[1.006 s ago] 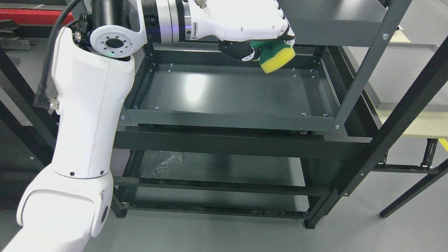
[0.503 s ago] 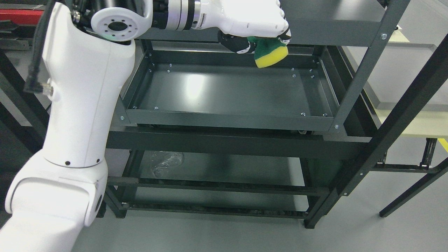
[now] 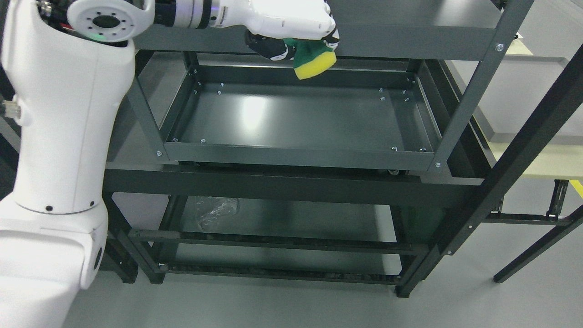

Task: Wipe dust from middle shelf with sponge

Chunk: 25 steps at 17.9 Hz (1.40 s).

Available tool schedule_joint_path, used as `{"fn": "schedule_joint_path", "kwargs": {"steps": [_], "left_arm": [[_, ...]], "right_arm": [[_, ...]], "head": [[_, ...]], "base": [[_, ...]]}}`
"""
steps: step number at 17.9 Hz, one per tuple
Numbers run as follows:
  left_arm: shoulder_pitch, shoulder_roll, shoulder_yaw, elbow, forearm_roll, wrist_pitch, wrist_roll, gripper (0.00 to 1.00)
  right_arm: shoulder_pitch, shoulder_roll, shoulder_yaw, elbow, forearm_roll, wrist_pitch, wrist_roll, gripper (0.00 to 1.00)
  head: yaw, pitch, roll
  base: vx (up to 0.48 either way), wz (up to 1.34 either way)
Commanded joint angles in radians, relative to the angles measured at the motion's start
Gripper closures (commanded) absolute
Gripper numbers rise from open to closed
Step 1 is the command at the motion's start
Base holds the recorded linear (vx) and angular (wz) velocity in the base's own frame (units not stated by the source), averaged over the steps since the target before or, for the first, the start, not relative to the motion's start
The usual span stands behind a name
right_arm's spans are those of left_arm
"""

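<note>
My left hand point(image 3: 296, 38) reaches in from the upper left, fingers curled around a yellow sponge with a green scouring side point(image 3: 314, 61). The sponge hangs in front of the top shelf's front rail point(image 3: 410, 38), above the back middle of the dark metal middle shelf point(image 3: 296, 118), and does not touch the tray floor. The white left arm point(image 3: 63, 136) fills the left side of the view. My right hand is out of view.
The dark shelving rack has a slanted right post point(image 3: 469, 105) and a lower shelf point(image 3: 296, 218) holding a crumpled clear plastic piece point(image 3: 216, 212). A pale table point(image 3: 542, 159) stands to the right. Grey floor lies in front.
My left hand has carried the sponge up and leftward, away from the right back corner of the middle shelf. The arm has swung further left.
</note>
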Motion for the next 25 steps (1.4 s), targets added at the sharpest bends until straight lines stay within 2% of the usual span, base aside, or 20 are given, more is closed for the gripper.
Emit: {"fn": "schedule_joint_path", "kwargs": {"steps": [1, 8, 15, 18, 21, 23, 25], "left_arm": [[0.008, 0.241, 0.001, -0.064, 0.105, 0.0, -0.01, 0.9], [0.069, 0.492, 0.018, -0.075, 0.22, 0.0, -0.01, 0.9], [0.184, 0.611, 0.157, -0.066, 0.225, 0.0, -0.01, 0.9], [0.183, 0.619, 0.191, -0.061, 0.225, 0.0, -0.009, 0.9], [0.163, 0.591, 0.19, -0.057, 0.221, 0.0, -0.007, 0.9], [0.128, 0.506, 0.179, -0.052, 0.201, 0.0, -0.007, 0.9], [0.09, 0.375, 0.176, -0.011, 0.124, 0.0, -0.007, 0.9]], "right_arm": [[0.001, -0.017, 0.0, -0.017, 0.0, 0.072, -0.001, 0.0], [-0.001, -0.017, 0.0, -0.017, 0.0, 0.072, -0.001, 0.0], [0.001, -0.017, 0.0, -0.017, 0.0, 0.072, -0.001, 0.0], [0.001, -0.017, 0.0, -0.017, 0.0, 0.072, -0.001, 0.0], [0.001, -0.017, 0.0, -0.017, 0.0, 0.072, -0.001, 0.0], [-0.001, -0.017, 0.0, -0.017, 0.0, 0.072, -0.001, 0.0], [-0.001, -0.017, 0.0, -0.017, 0.0, 0.072, -0.001, 0.0]], "head": [[0.0, 0.0, 0.0], [0.0, 0.0, 0.0], [0.0, 0.0, 0.0], [0.0, 0.0, 0.0], [0.0, 0.0, 0.0], [0.0, 0.0, 0.0], [0.0, 0.0, 0.0]], "base": [[0.0, 0.0], [0.0, 0.0], [0.0, 0.0], [0.0, 0.0], [0.0, 0.0], [0.0, 0.0], [0.0, 0.0]]}}
